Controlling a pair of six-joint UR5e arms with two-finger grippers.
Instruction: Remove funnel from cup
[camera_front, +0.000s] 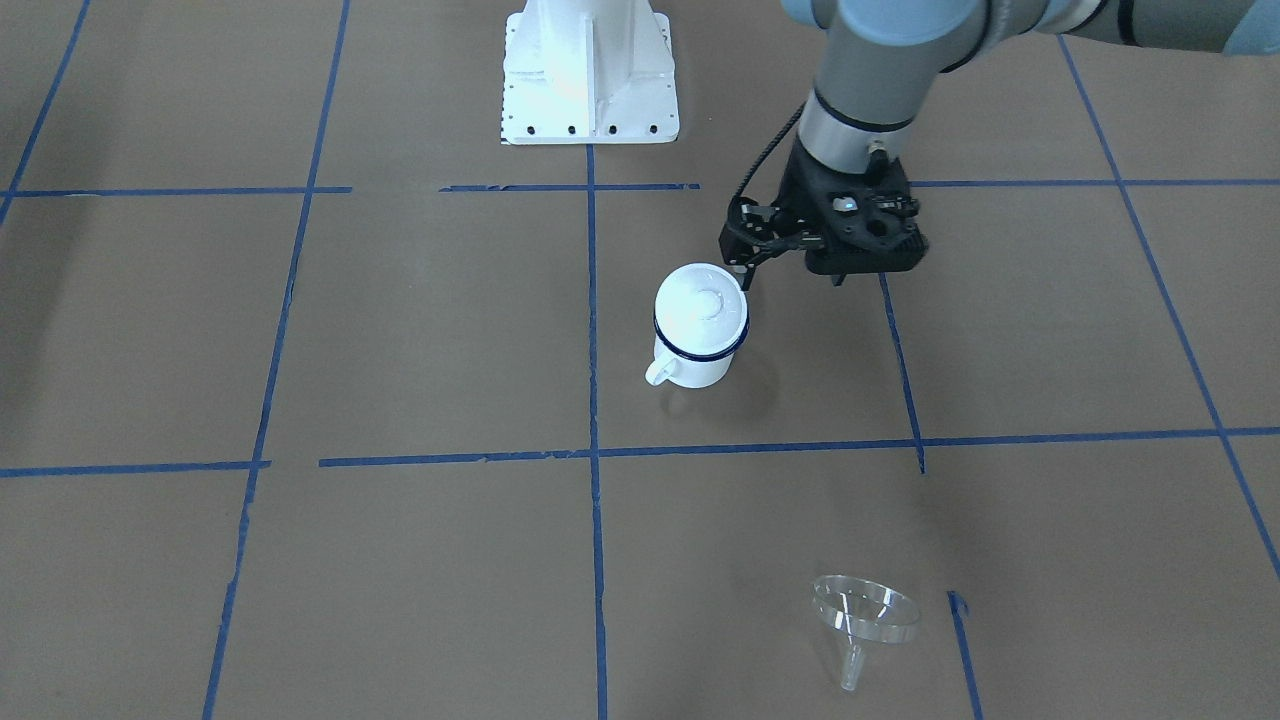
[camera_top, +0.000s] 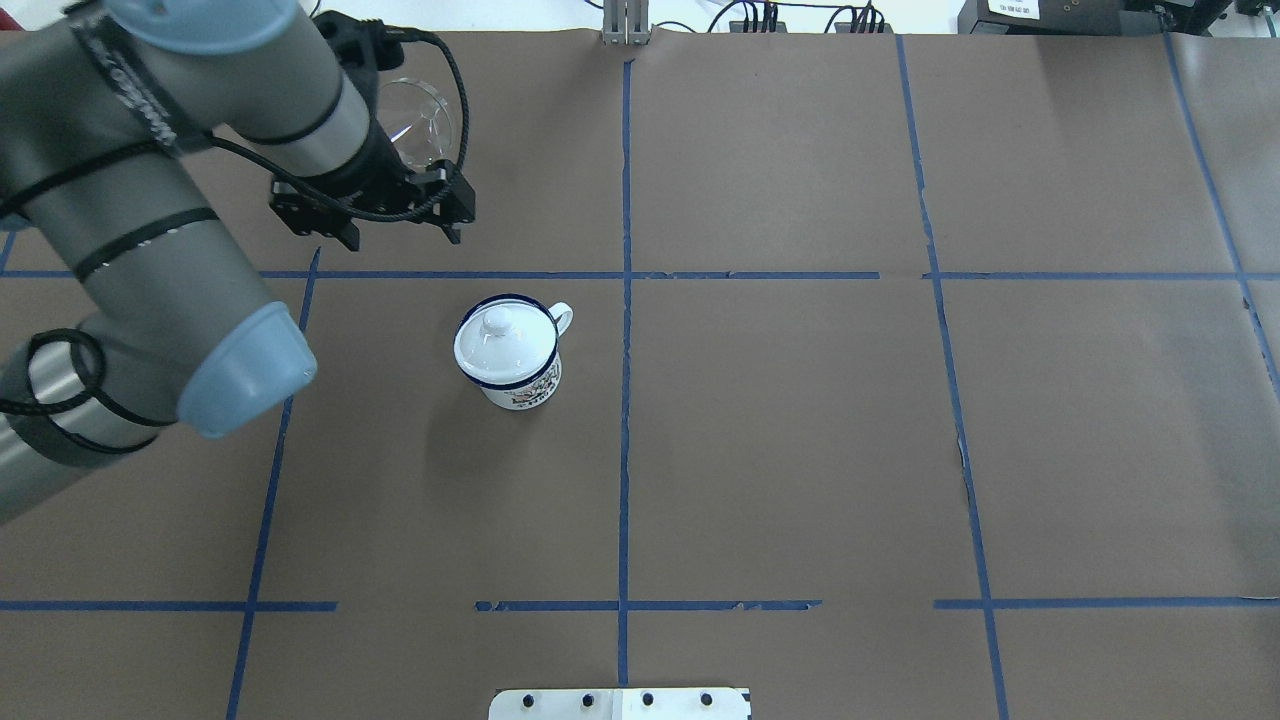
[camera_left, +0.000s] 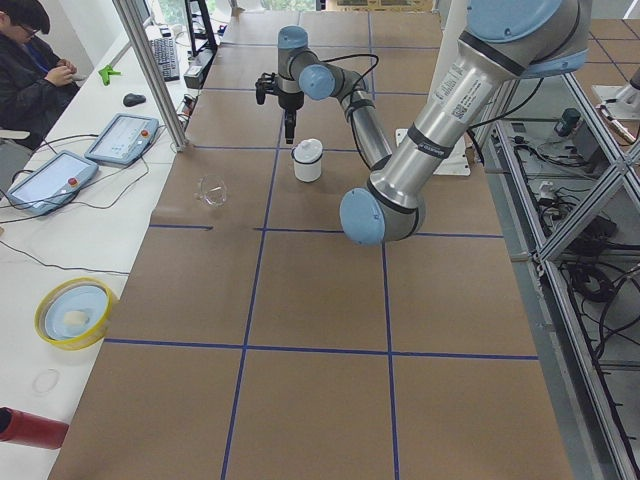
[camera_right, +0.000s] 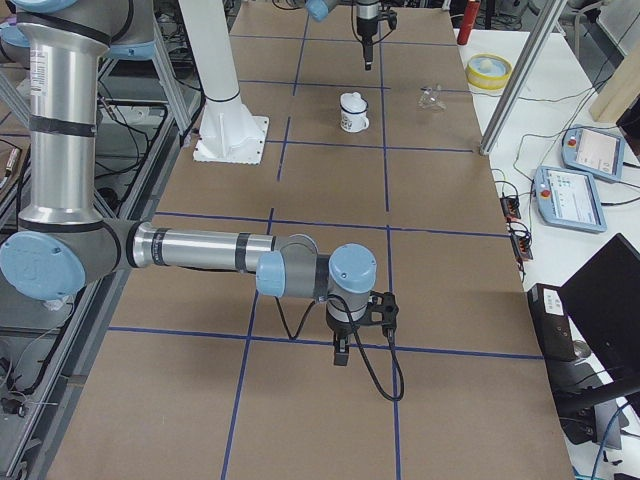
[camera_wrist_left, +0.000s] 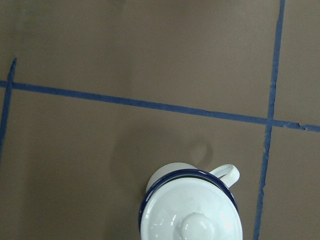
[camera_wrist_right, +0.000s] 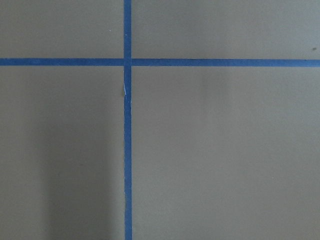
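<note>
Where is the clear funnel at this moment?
In the front-facing view the funnel lies on its side on the brown table paper, low and right of centre, apart from the lidded cup and beside a blue tape line.

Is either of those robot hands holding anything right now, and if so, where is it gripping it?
Nothing is held. The left gripper hangs empty above the table beside the cup; the funnel lies alone on the table. The right gripper carries nothing either.

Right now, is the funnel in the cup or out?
Out. The funnel lies on the table, apart from the cup, which wears a lid.
</note>
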